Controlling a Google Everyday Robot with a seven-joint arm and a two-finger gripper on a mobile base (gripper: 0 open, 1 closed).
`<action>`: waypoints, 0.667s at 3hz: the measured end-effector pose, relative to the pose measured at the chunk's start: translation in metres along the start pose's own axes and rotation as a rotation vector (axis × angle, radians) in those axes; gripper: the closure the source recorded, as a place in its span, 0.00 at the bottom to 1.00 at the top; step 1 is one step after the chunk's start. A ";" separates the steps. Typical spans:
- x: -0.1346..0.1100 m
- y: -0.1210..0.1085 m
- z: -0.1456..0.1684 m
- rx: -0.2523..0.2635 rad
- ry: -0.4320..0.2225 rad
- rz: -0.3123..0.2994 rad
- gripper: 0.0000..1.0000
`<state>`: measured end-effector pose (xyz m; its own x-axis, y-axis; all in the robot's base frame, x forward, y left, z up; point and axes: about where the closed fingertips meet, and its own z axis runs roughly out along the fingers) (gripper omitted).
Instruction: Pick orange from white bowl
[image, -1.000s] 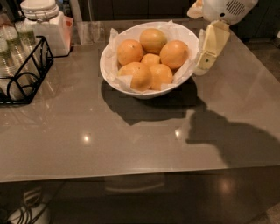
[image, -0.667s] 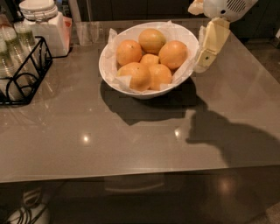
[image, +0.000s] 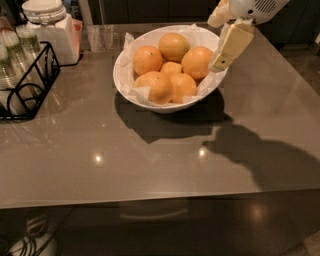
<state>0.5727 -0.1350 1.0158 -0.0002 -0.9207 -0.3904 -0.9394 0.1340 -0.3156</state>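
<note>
The claw (image: 226, 49) hangs at the white bowl's (image: 131, 96) right rim. The bench (image: 150, 165) is open in front, with a wire rack (image: 48, 64) crowding the left.

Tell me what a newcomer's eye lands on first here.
The white bowl, piled with six oranges, stands out at the back centre of the grey table. The gripper hangs at the bowl's right rim, beside the rightmost orange, casting a broad shadow on the tabletop. At far left sit a black wire rack and a white lidded jar.
</note>
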 end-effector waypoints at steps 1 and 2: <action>-0.014 -0.019 0.006 0.021 -0.021 -0.035 0.23; -0.028 -0.038 0.017 0.026 -0.057 -0.065 0.29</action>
<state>0.6143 -0.1082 1.0240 0.0807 -0.9057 -0.4163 -0.9277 0.0846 -0.3637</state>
